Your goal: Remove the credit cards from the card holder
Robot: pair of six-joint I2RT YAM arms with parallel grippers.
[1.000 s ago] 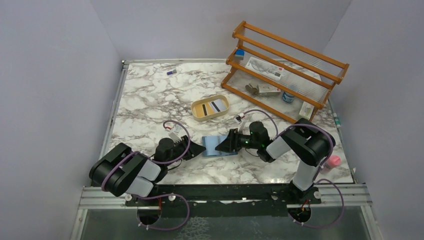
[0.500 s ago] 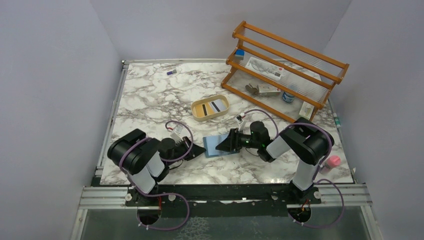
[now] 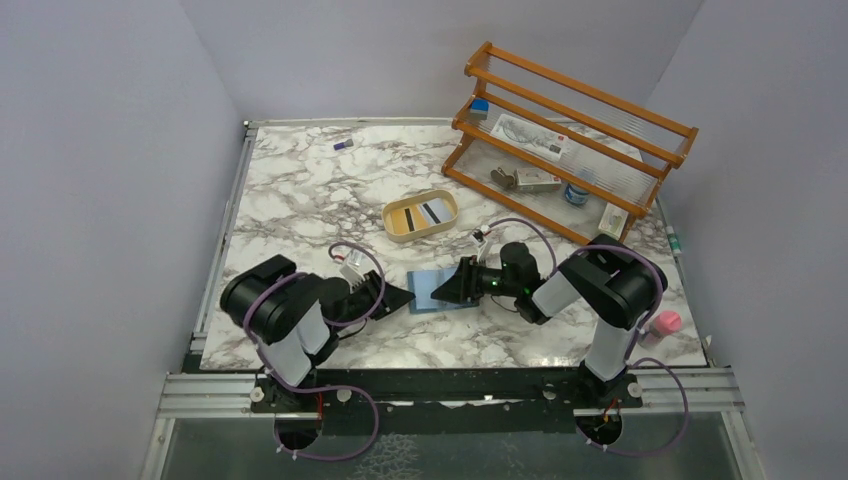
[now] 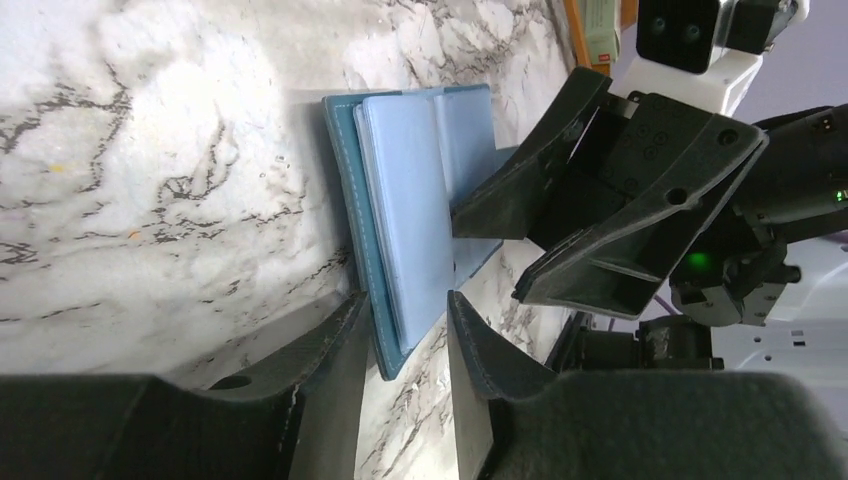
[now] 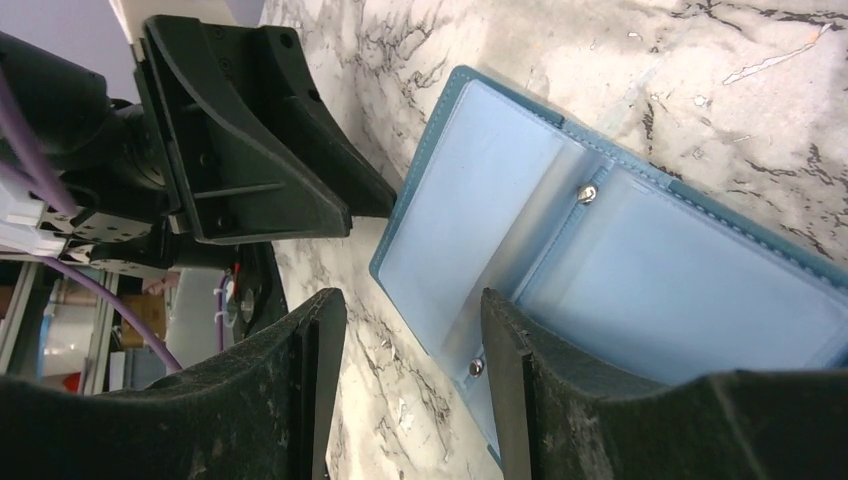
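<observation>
Flanking one open card holder (image 3: 433, 289), left pincer (image 4: 408, 300) and right pincer (image 5: 410, 300) gape, gripping nothing.

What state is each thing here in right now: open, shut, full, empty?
wallet, lying open on the table
left gripper, open, straddling the wallet's edge
right gripper, open, at the wallet's opposite side
cards, out of the wallet, lying in the tray
tray, holding the cards
</observation>
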